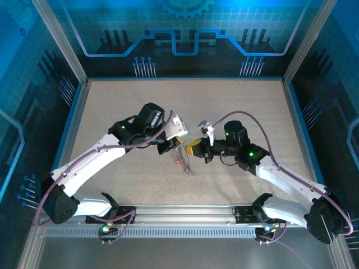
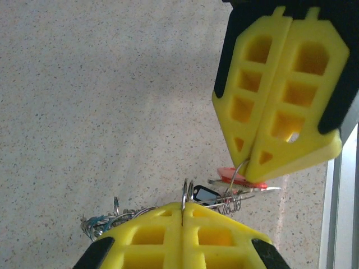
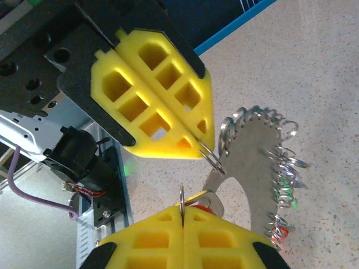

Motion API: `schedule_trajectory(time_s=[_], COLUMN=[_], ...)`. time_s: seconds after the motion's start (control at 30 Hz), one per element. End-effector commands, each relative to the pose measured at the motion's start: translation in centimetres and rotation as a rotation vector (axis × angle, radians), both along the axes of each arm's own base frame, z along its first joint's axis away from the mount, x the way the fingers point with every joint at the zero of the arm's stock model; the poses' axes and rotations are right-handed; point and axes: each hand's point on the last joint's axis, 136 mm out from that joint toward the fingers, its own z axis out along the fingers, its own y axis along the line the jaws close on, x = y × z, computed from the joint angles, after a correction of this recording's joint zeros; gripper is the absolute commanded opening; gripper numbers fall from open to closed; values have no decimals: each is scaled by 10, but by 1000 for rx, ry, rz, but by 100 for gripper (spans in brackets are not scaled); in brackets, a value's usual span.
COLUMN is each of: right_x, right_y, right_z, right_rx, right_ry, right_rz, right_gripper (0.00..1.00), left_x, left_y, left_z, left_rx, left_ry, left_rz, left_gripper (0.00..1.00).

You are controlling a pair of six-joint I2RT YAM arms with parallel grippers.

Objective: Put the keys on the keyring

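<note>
Speckled table; left wrist: red key; right wrist: toothed plate.

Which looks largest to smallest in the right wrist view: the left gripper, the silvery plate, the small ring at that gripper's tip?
1. left gripper, though nearness may flatter it
2. silvery plate
3. small ring, clearly smallest

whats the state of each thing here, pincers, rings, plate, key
left pincer: shut, pinching a small ring at its tips
right pincer: shut on a wire loop
metal plate: hanging between the two pincers, many little rings strung along its scalloped edge
red key: dangling just under the right pincer's tips; whether it is threaded on the wire loop is unclear
</note>
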Motion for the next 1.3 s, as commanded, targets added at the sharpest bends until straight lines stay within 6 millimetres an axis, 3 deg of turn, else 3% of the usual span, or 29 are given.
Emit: schedule_trajectory(time_s=[0.0, 0.7, 1.27], right_x=[7, 24, 38], right_y=[3, -4, -16], right_z=[19, 25, 7], right_rx=[-5, 15, -86], right_ry=[-96, -70, -52], right_rz=[-31, -159, -290], right_gripper=[0, 0, 0], left_x=[3, 0, 3], left_y=[-8, -20, -23], left_z=[11, 12, 20], left_rx=[-63, -105, -130], left_ry=[-1, 31, 21], left_rz=[-7, -59, -54], left_gripper=[0, 0, 0])
